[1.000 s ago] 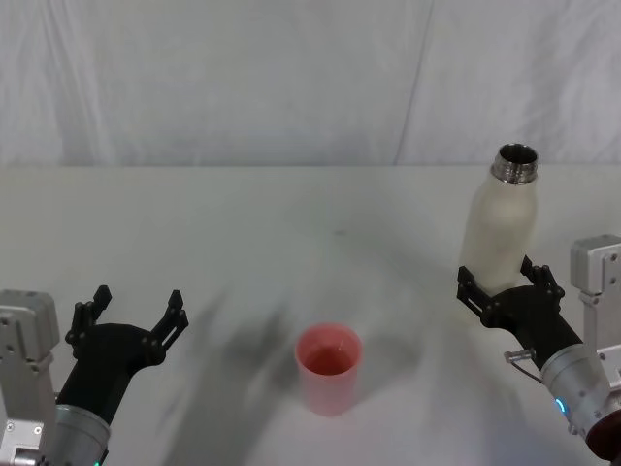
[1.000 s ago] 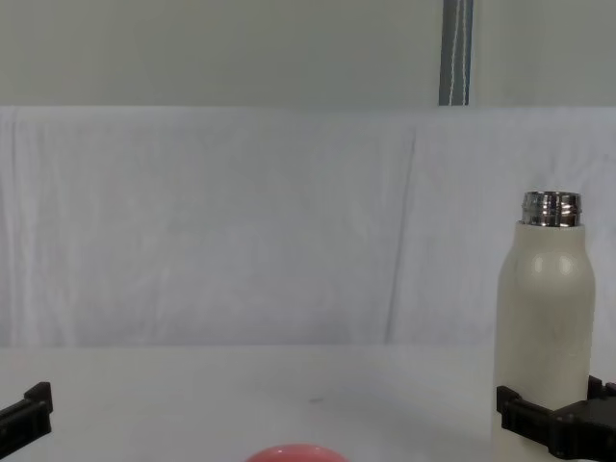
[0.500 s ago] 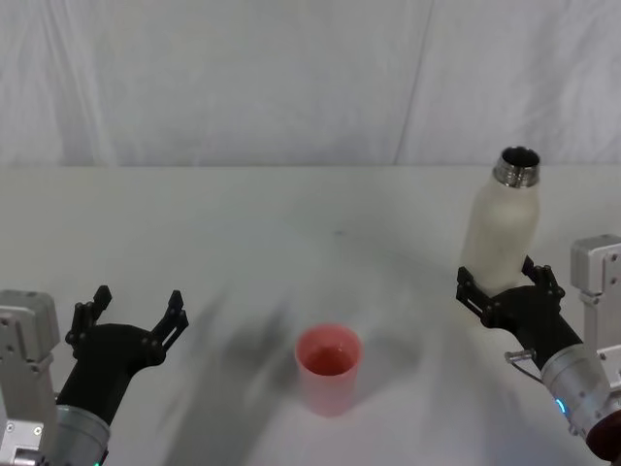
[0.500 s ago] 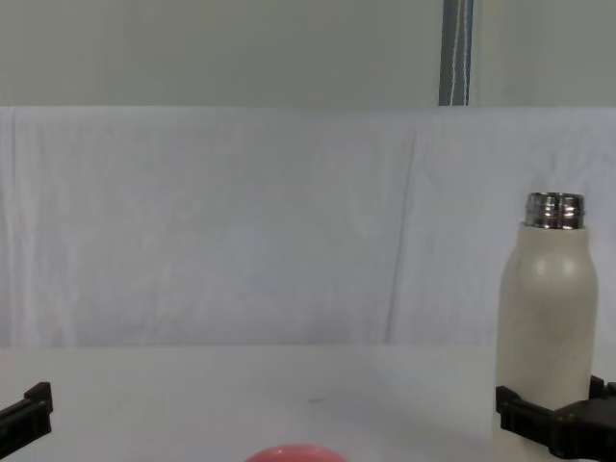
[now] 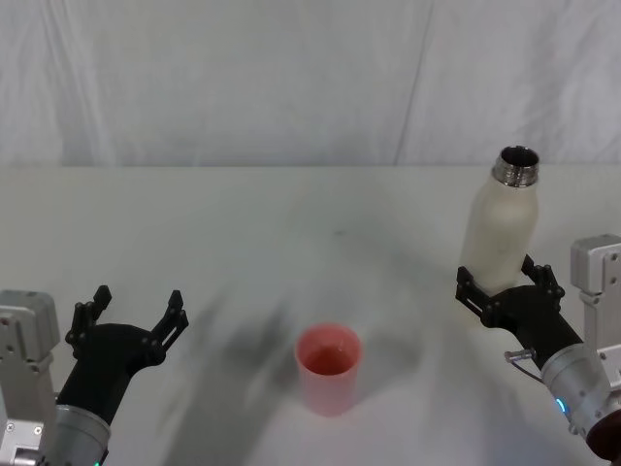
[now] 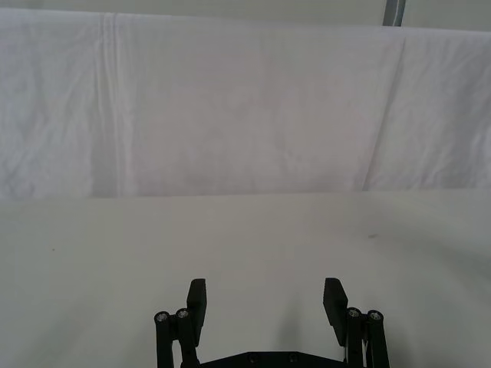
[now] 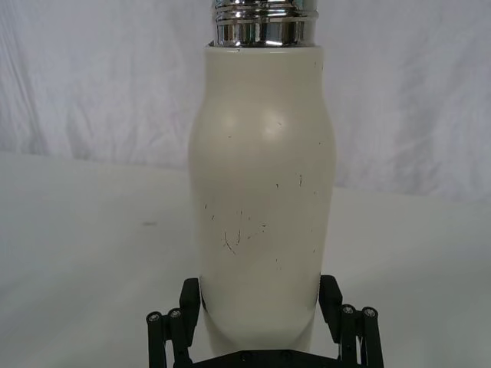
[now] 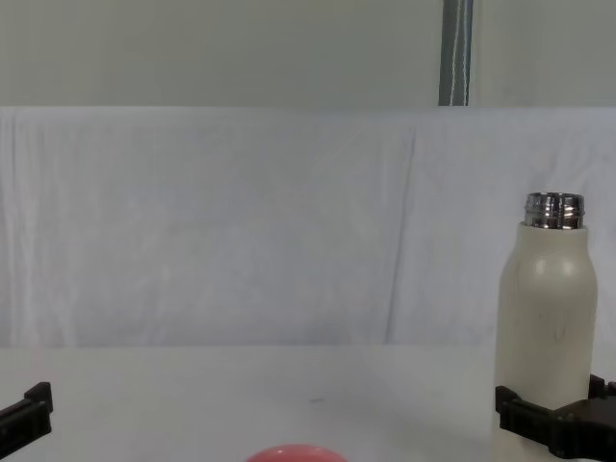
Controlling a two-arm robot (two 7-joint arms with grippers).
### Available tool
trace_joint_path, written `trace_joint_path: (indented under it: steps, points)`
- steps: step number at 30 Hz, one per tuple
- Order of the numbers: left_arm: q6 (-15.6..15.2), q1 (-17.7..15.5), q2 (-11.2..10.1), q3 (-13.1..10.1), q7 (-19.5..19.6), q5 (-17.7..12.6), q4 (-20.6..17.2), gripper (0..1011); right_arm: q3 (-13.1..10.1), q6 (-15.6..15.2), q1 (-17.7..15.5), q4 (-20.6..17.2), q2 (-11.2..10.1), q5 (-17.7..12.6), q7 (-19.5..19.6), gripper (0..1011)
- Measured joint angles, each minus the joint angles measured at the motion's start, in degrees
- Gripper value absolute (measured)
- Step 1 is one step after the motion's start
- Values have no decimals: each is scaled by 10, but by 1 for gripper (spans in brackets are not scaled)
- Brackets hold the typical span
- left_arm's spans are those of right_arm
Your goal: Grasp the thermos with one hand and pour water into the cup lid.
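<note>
No text, label, brand, number or sign can be read anywhere in these views.

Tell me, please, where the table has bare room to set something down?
The table is bare behind the cup lid back to the cloth, and between lid and left tool. The right is crowded: the right tool flanks the thermos.

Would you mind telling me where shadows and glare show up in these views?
Head view: soft grey shadows spread across the table beside the left gripper and left of the cup lid. Right wrist view: the thermos has bright highlights on its steel neck and a faint sheen on its shoulder. Chest view: even light, no harsh glare.
</note>
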State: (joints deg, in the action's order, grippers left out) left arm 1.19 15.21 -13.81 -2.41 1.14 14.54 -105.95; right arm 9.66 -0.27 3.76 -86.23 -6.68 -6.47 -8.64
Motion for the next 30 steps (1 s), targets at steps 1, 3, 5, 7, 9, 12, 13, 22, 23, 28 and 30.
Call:
trace_joint_path:
  steps: [1,3,5,7,9,12,13,22,23,28,30]
  points:
    - [0,0,0,0,0,0,0,1001,0,0,0,0,0,0,0,1001]
    - [0,0,0,0,0,0,0,1001,0,0,0,0,0,0,0,1001]
    - [0,0,0,0,0,0,0,1001,0,0,0,0,0,0,0,1001]
    - [0,0,0,0,0,0,0,1001,0,0,0,0,0,0,0,1001]
    - [0,0,0,0,0,0,0,1001,0,0,-1,-1,0,0,0,1001]
    - [0,0,0,0,0,0,0,1001,-1,0,-4,-2,-1,0,0,1001]
    - [0,0,0,0,0,0,0,1001,-1,0,-5,-2,-1,0,0,1001]
    - [0,0,0,0,0,0,0,1001,-1,-2,-8,-4,-6,-1,-5,1001]
    - [0,0,0,0,0,0,0,1001,-1,-2,-10,-5,-8,-1,-6,1001]
    - [0,0,0,0,0,0,0,1001,-4,-5,-16,-9,-11,-3,-6,1001]
    - [0,0,0,0,0,0,0,1001,-5,-6,-19,-12,-12,-4,-7,1001]
